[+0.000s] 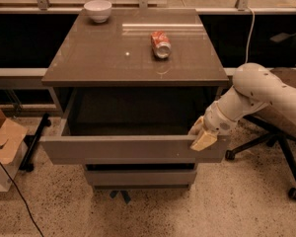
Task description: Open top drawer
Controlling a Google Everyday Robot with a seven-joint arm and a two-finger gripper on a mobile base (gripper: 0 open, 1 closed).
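The top drawer (pixel 123 149) of the grey-taupe cabinet stands pulled out toward me, its flat handleless front panel well forward of the cabinet top. Its deep dark box interior (pixel 133 112) shows no contents. My gripper (pixel 201 135) is at the right end of the drawer's front panel, at its upper edge, with one cream finger (pixel 203 140) lying over the outside of the panel. The white arm (pixel 266 95) reaches in from the right.
A narrower lower drawer front (pixel 138 177) sits shut below. On the cabinet top (pixel 98 58) lie a red can (pixel 161 44) on its side and a white bowl (pixel 97 10). An office chair base (pixel 281 157) stands at right, a cardboard box (pixel 2 142) at left.
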